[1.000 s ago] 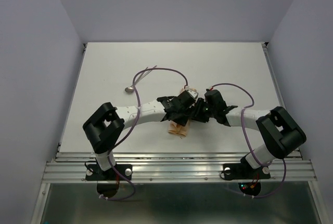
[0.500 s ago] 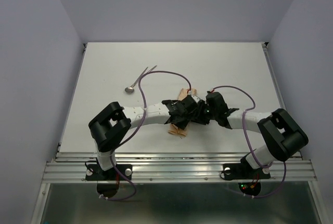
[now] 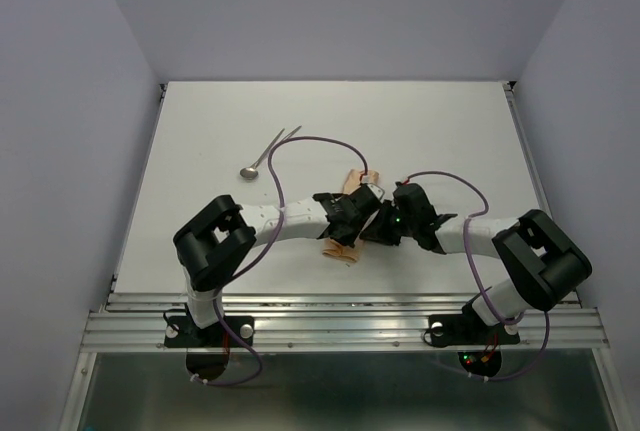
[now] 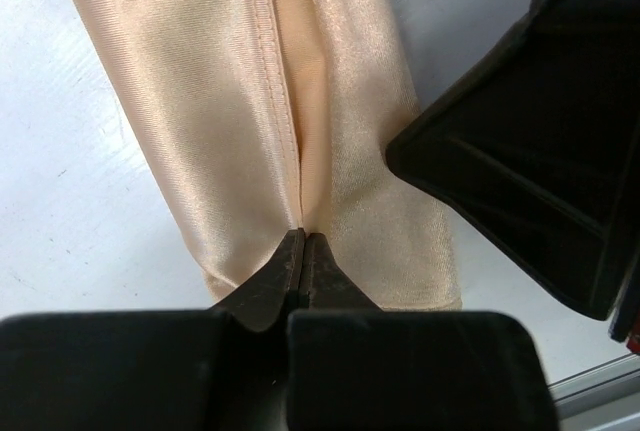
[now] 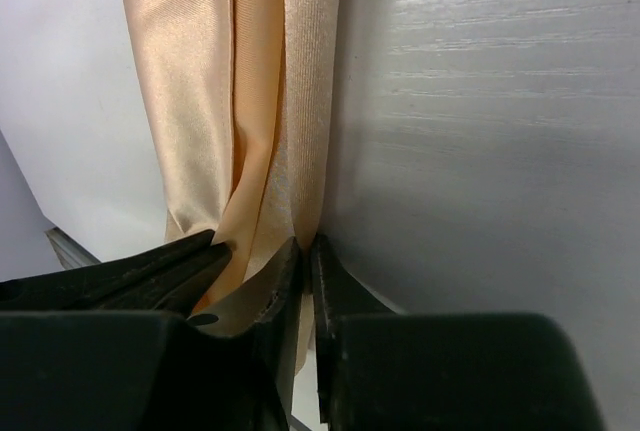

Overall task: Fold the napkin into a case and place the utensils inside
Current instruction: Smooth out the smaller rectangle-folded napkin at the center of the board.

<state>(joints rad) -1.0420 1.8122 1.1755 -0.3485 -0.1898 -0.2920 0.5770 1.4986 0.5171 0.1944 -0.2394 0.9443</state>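
The peach-orange napkin [image 3: 341, 249] lies folded into a narrow strip mid-table, mostly covered by both wrists. Up close its hemmed edge [image 4: 275, 71] runs straight down into my left gripper [image 4: 302, 243], whose jaws are pressed together on that seam near the strip's near end. My right gripper [image 5: 309, 256] is pinched on the strip's right-hand edge [image 5: 305, 101], a sliver of cloth between its fingers. The two grippers sit side by side, nearly touching [image 3: 368, 219]. The utensils [image 3: 266, 154] lie apart on the table at the far left, the spoon bowl [image 3: 247, 173] nearest me.
The right gripper's black body [image 4: 535, 141] crowds the left wrist view, and the left gripper's fingers [image 5: 130, 276] show at the lower left of the right wrist view. Purple cables [image 3: 320, 136] loop over the white table [image 3: 450, 121]. A metal rail [image 3: 340, 326] borders the near edge.
Both grippers have closed on the napkin strip. The left arm's elbow has shifted slightly right and the wrists have drawn closer together. The utensils have not moved.
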